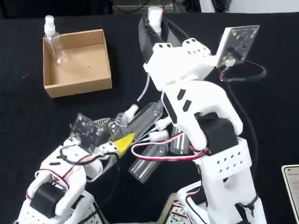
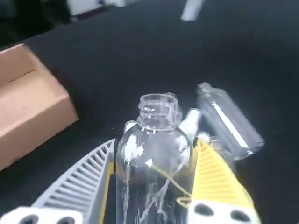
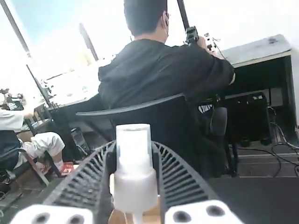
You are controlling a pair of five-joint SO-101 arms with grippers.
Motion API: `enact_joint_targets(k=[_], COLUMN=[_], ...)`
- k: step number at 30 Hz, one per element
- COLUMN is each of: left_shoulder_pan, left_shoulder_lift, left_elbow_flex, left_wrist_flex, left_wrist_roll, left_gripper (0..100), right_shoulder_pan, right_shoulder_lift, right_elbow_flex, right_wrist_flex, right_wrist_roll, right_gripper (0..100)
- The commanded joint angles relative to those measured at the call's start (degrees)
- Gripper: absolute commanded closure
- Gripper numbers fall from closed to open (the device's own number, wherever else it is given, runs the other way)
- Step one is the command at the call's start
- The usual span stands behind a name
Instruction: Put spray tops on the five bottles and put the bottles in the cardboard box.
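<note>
My left gripper (image 1: 117, 134) is shut on a clear bottle (image 2: 154, 149) with a bare threaded neck, held low over the table between its grey and yellow fingers. High above the table's far middle, my right gripper (image 1: 155, 24) is shut on a white spray top (image 3: 134, 172), whose thin tube (image 1: 145, 88) hangs down. The cardboard box (image 1: 77, 81) sits at the far left. A capped bottle (image 1: 56, 44) leans in its back left corner. Three clear uncapped bottles (image 1: 150, 116) (image 1: 147, 164) (image 1: 179, 143) lie between the arms, with loose spray tops (image 1: 159, 136) beside them.
One lying bottle (image 2: 229, 123) and a spray top (image 2: 190, 119) rest just beyond the held bottle. The box's near corner (image 2: 32, 109) is a short way off from the held bottle. A flat white object (image 1: 292, 184) lies at the table's right edge.
</note>
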Motion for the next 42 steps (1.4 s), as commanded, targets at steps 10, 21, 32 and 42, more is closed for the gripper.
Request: enact_joint_targets(k=[10, 21, 32, 42], left_shoulder_pan=[2.15, 1.63, 1.54, 1.54], left_shoulder_lift=[-0.53, -0.53, -0.53, -0.53], left_elbow_flex=[-0.66, -0.84, -0.66, -0.66], left_wrist_flex=[-0.18, -0.26, -0.26, -0.26], left_wrist_roll=[-0.26, -0.26, -0.35, -0.35], left_gripper=[81, 81, 81, 81], right_shoulder_pan=[-5.27, -5.89, -7.21, -7.30], right_shoulder_lift=[-1.01, -1.36, -1.54, -9.71], right_elbow_flex=[2.07, 6.99, 7.08, 10.51], right_wrist_flex=[-1.85, -5.63, -1.85, -1.85], right_wrist_roll=[0.00, -0.44, -0.44, -0.44], right_gripper=[98.7, 98.8, 98.8, 98.8])
